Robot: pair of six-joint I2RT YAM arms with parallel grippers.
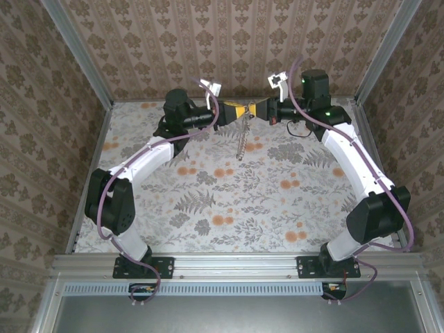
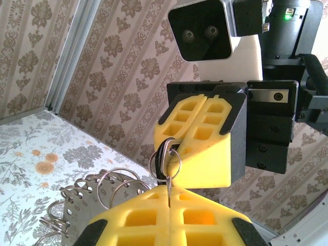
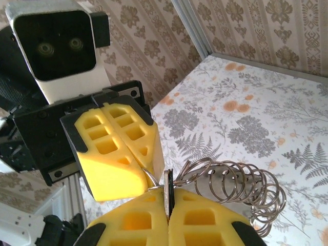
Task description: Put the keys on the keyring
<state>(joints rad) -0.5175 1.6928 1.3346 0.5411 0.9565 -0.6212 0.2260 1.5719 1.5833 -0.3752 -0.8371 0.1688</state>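
**Key pinched between both arms, keyring hanging below**

The key (image 2: 163, 154) is off the counter (image 1: 208, 201), at far centre where the two arms meet tip to tip. Its dark head sits at the tips of the right fingers (image 2: 205, 138), with a thin loop around it. Its long axis runs roughly across the gap, towards the seam of the left fingers (image 2: 133, 218). The keyring (image 3: 230, 189), a coil of wire loops, hangs just below that junction. I cannot tell whether its low end touches the counter.

Neither arm is nearer, as both are at the key. The right fingers are clamped narrow on the key. The left fingers are also pressed together, apparently on a loop of the keyring. The coming move likely turns on lining that loop up with the key's head.
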